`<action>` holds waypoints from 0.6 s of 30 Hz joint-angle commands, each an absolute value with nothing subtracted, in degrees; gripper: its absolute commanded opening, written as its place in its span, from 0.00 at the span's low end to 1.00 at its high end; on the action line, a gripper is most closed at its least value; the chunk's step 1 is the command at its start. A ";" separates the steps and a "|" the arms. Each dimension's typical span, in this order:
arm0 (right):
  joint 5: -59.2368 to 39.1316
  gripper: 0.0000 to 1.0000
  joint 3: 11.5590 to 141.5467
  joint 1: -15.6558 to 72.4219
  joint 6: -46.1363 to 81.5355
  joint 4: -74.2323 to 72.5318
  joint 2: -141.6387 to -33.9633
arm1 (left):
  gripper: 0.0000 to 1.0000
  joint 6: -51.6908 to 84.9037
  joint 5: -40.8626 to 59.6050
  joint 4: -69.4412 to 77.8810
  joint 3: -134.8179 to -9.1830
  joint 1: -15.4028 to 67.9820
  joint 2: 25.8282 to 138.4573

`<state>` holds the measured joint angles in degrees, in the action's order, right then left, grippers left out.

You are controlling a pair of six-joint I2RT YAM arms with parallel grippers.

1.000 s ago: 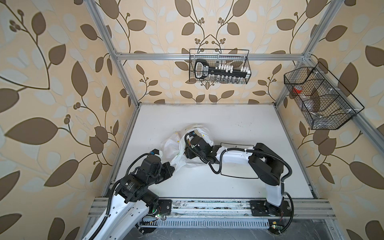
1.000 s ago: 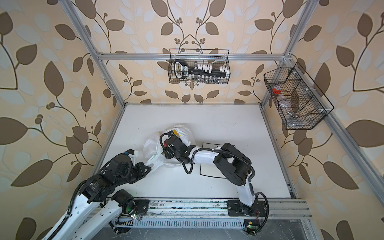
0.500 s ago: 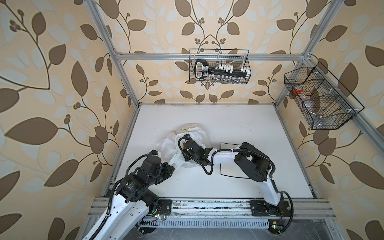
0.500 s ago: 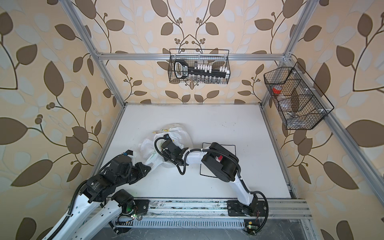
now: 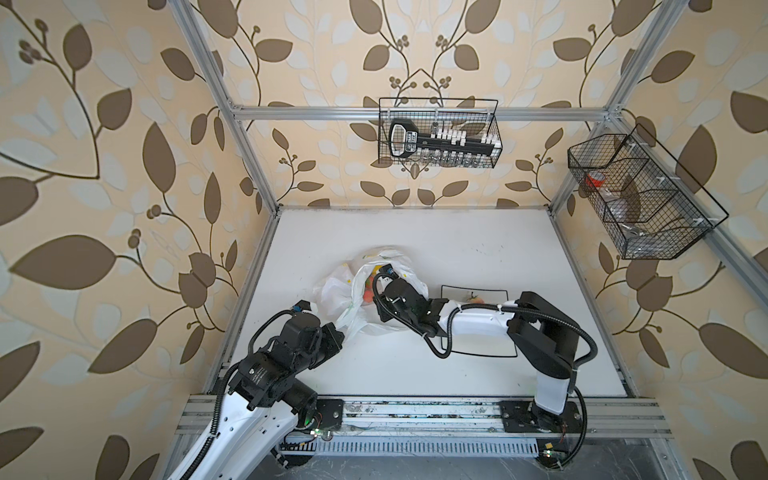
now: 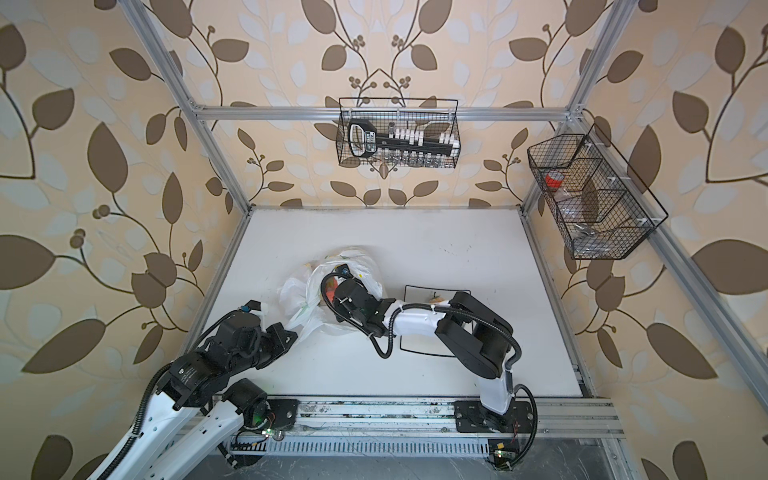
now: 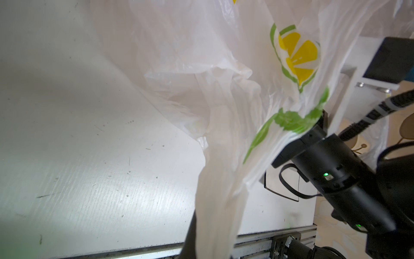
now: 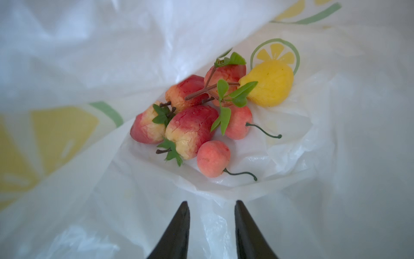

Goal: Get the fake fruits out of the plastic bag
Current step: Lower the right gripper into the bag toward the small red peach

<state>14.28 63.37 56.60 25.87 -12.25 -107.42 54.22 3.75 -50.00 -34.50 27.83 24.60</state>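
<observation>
Space shows between the two black tips of my right hand (image 8: 211,226): they stand a little apart, narrow rather than wide, and grip nothing, with only thin film behind the gap. Just ahead of them, not touched, the fake fruits (image 8: 192,125) lie heaped in a fold inside the plastic bag (image 5: 336,291), red strawberries and pink stemmed pieces nearest, the lemon (image 8: 271,84) at the far edge of the heap. A second ago the bag was bunched closer around my wrist. Now a lobe of it has spread out toward the left, and some red and yellow shows through its mouth in both top views. Half a second ago my right elbow had swung in toward the bag. It is back out to the right now, about where it was a second ago, with the white forearm lying low and nearly level over the plate (image 5: 453,296) and the wrist buried in the bag's mouth. My left hand (image 5: 337,333) has not shifted: it is closed on a stretched strip of the bag at its near-left edge, the arm folded low over the surface (image 5: 415,241). One stemmed fruit lies on the plate.
</observation>
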 commanded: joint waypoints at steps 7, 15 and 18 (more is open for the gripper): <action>10.41 0.35 57.40 56.87 25.14 -10.16 -98.73 | 0.00 54.49 1.53 -49.94 -33.93 28.36 23.73; 10.06 0.40 56.56 56.61 25.55 -9.85 -98.11 | 0.00 54.66 2.06 -49.92 -33.11 28.36 23.47; 10.55 0.44 60.23 56.67 27.45 -10.02 -102.45 | 0.00 54.89 2.17 -50.93 -33.22 28.39 23.05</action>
<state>10.48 57.04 56.55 26.13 -10.37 -98.67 54.28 3.73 -50.00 -33.50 27.83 23.77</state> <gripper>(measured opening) 0.437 0.048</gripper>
